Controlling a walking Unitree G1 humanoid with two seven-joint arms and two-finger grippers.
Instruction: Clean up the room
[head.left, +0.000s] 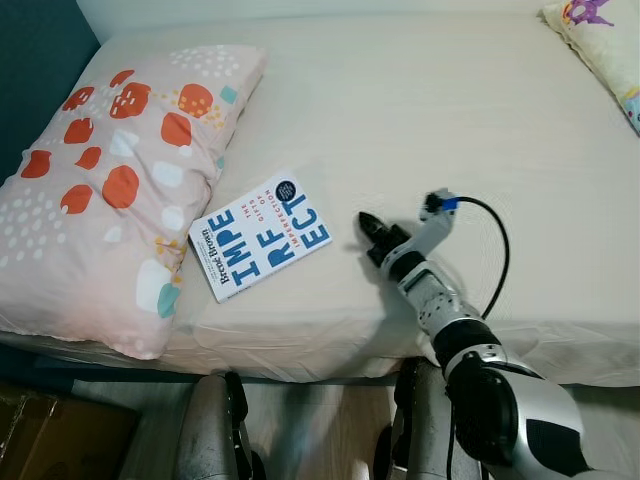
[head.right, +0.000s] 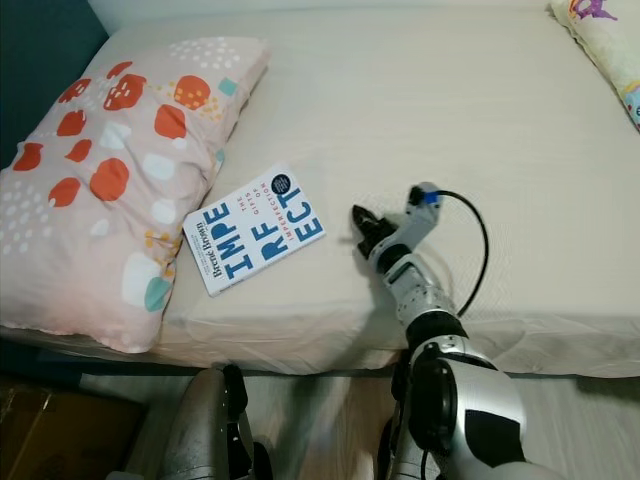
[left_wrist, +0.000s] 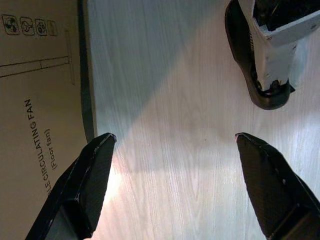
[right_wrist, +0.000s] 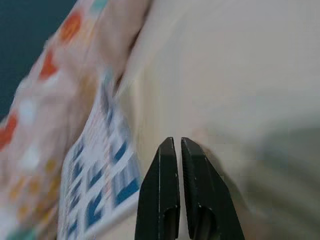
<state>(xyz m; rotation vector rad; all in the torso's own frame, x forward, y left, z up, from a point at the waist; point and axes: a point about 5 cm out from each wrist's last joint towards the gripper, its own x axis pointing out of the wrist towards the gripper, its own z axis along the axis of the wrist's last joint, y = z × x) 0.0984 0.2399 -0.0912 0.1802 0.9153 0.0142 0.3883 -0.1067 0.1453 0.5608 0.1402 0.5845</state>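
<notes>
A white book (head.left: 259, 238) with big blue letters lies flat on the cream bed, beside a pink pillow (head.left: 110, 180) with red blobs. My right gripper (head.left: 366, 222) moves low over the sheet just right of the book, fingers shut with nothing between them. In the right wrist view the shut fingertips (right_wrist: 174, 143) point at bare sheet, with the book (right_wrist: 102, 170) and the pillow to their left. My left gripper (left_wrist: 172, 137) hangs open over the wooden floor beside the bed.
The bed (head.left: 420, 110) runs wide to the right, with a second patterned pillow (head.left: 600, 40) at its far right corner. A cardboard fan box (left_wrist: 35, 115) and my own foot (left_wrist: 260, 55) stand on the floor below. A dark teal wall (head.left: 35, 70) is at the left.
</notes>
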